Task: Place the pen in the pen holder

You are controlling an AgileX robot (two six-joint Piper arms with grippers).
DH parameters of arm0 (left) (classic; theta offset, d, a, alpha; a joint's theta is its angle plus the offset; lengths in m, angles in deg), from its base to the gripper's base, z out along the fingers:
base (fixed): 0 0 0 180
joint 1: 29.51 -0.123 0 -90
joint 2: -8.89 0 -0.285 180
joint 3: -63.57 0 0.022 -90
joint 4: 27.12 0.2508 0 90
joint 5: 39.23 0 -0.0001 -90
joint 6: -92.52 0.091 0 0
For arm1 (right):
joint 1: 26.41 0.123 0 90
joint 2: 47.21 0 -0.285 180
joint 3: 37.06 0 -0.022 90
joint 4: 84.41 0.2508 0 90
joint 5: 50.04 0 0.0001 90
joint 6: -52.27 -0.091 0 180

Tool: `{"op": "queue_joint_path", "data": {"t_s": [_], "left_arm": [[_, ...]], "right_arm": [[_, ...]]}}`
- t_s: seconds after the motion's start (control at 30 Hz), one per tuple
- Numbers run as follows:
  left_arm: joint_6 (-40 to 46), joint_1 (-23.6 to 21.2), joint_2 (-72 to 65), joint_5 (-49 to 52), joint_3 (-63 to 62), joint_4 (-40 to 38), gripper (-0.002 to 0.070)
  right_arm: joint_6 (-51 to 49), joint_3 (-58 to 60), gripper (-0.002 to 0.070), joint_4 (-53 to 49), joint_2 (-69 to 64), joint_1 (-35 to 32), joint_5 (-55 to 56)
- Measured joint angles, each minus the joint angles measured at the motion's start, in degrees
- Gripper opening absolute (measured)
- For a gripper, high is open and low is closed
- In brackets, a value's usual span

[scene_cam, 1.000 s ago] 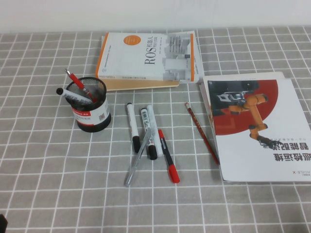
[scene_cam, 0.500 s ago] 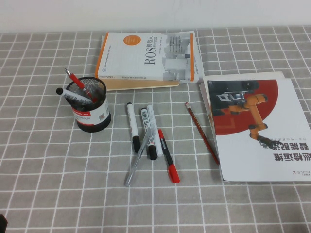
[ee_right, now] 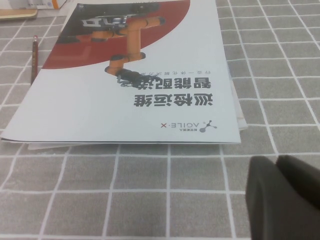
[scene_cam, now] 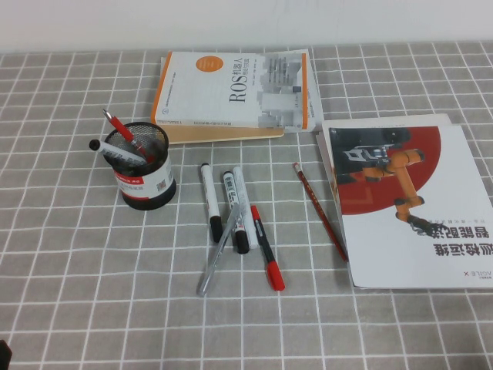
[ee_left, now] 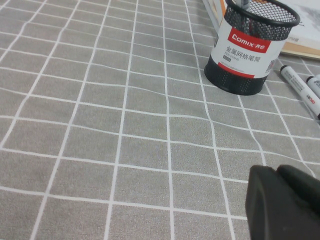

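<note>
The black wire-mesh pen holder (scene_cam: 146, 168) with its red-and-white label stands at the table's left; it also shows in the left wrist view (ee_left: 247, 47). The slim red pen (scene_cam: 119, 132) with a clear middle stands inside it, leaning out over the far-left rim beside a white black-capped pen (scene_cam: 115, 151). My left gripper (ee_left: 277, 172) is shut and empty, low over the cloth on the near side of the holder, well apart from it. My right gripper (ee_right: 277, 162) is shut and empty, near the front edge of the red-and-white booklet (ee_right: 135, 85).
Two white markers (scene_cam: 209, 200), a silver pen (scene_cam: 214, 260) and a black-barrelled pen with a red cap (scene_cam: 266, 248) lie mid-table. A dark-red pencil (scene_cam: 320, 212) lies beside the booklet (scene_cam: 404, 204). A ROS book (scene_cam: 235, 92) lies at the back.
</note>
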Motion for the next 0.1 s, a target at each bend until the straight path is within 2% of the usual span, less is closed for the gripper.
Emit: {"op": "queue_joint_path", "data": {"t_s": [0.1], "left_arm": [[0.0, 0.0, 0.0, 0.0, 0.0, 0.0, -0.0005]], "right_arm": [[0.0, 0.0, -0.0012, 0.0, 0.0, 0.0, 0.0]]}}
